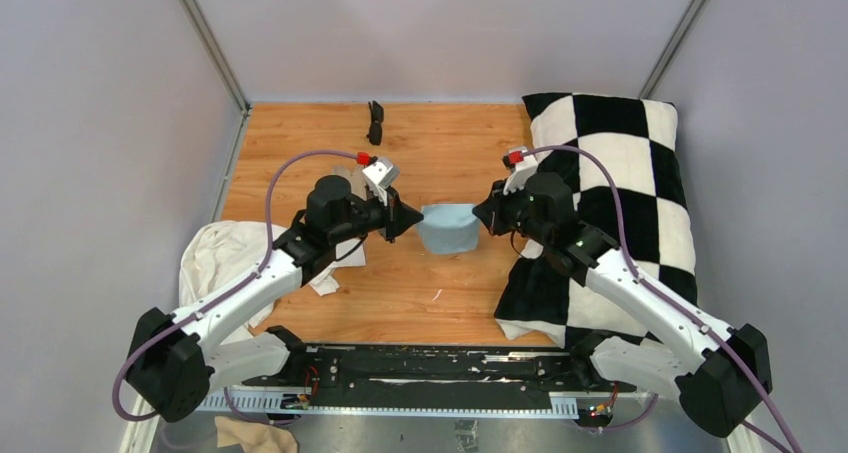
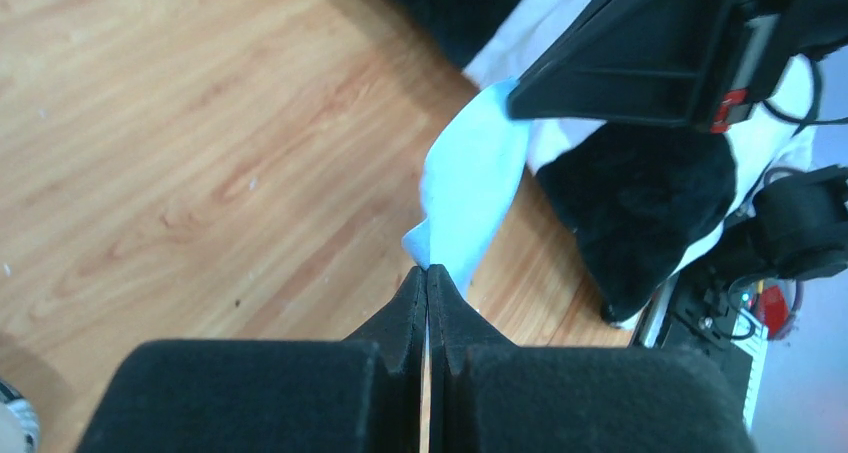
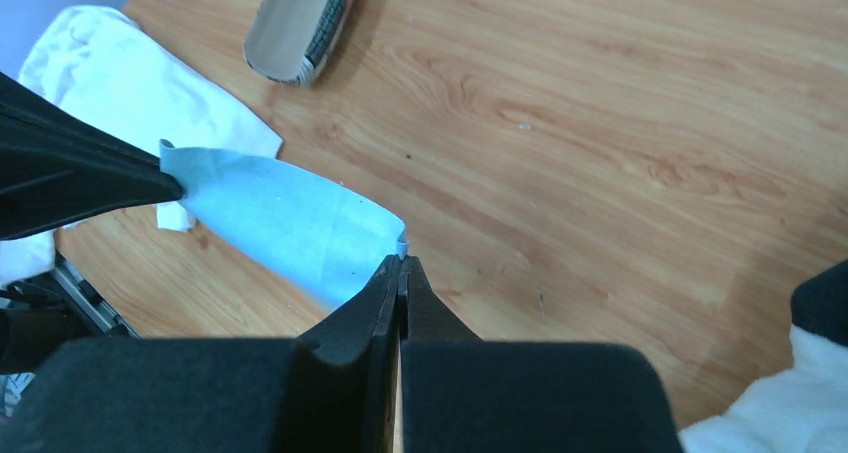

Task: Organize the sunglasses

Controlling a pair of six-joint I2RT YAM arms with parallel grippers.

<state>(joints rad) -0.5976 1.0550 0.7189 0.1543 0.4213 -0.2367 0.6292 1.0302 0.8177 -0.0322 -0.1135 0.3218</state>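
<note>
Sunglasses lie far back; left pincer, right pincer each clench blue cloth.

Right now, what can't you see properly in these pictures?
Sunglasses: tiny in the top view, so details are lost; absent from both wrist views.
Case: cut off by the right wrist view's top edge; mostly behind the left arm in the top view.
Cloth: pinched corners hidden inside the left fingers and right fingers.

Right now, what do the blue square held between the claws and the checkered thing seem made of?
Blue cloth: thin, matte fabric, probably microfibre; it sags and curls at its corners. Checkered cushion: soft plush, likely fleece; its black patches look fuzzy.
</note>
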